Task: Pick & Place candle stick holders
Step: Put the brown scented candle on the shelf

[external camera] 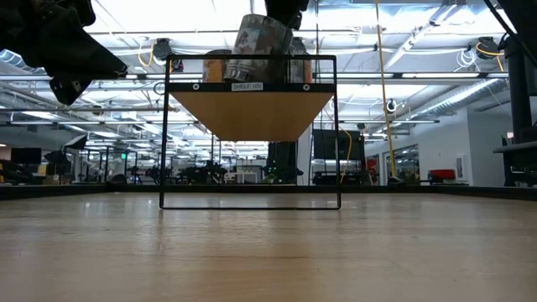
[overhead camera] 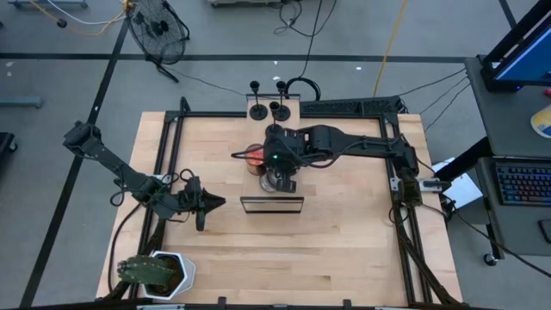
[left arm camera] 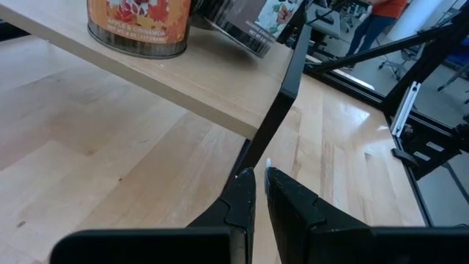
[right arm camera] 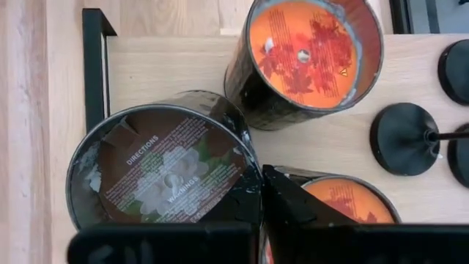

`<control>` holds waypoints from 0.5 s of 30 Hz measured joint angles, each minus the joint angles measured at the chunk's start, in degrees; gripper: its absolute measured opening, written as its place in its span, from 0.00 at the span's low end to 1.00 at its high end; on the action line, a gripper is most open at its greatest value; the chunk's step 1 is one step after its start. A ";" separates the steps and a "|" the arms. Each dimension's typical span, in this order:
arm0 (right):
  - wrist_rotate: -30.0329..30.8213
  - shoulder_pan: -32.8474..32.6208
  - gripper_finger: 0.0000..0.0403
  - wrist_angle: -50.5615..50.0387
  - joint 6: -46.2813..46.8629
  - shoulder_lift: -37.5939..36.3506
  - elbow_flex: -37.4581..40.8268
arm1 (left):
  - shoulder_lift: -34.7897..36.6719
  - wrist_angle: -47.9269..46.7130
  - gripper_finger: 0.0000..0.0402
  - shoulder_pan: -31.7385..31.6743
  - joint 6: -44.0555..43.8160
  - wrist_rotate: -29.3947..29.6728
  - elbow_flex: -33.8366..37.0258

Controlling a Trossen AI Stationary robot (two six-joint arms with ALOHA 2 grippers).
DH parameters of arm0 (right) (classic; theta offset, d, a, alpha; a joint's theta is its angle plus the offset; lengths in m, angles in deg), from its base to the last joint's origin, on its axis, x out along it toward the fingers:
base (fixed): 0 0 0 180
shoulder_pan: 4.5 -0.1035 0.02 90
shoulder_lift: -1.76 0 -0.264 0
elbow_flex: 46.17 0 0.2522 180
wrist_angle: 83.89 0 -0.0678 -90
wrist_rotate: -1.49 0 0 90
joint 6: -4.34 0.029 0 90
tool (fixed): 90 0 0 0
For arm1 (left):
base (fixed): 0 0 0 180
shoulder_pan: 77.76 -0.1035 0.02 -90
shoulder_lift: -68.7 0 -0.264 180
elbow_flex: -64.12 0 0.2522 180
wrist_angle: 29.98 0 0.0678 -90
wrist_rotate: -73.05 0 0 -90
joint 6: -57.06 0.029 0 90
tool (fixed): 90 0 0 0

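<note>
Over on the table's left side, the left gripper (overhead camera: 213,203) sits some way above the bare wood (overhead camera: 344,241), well apart from everything else, with its fingers (left arm camera: 242,198) pinched down to just a thin slit and nothing between them. Near the front-left corner there's a white container (overhead camera: 159,274) with something dark green in it, can't really tell what. Moving toward the middle, a small wooden shelf with a black frame (overhead camera: 272,204) stands on the table, and from the low view you can see candle jars up on it. The right gripper (overhead camera: 282,176) hangs right over that shelf, fingers shut tight, and its wrist camera looks straight down on a jar with a flower label on its lid (right arm camera: 165,176), tilted over, plus an orange leaf-pattern candle (right arm camera: 306,55) just beside it. The candle stick holders (overhead camera: 269,105) stand upright in a little cluster at the table's far edge, on the far end of the shelf, and nothing's touching them.
</note>
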 joint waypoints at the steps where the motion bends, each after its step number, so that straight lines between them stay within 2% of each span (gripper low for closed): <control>1: 0.00 0.00 0.00 -0.01 -0.14 0.00 0.00 | 0.00 0.00 0.10 0.00 0.08 0.00 0.00; 15: -0.43 0.00 0.03 1.47 -0.73 -0.04 0.00 | 0.00 -0.02 0.10 0.00 0.63 -0.29 0.00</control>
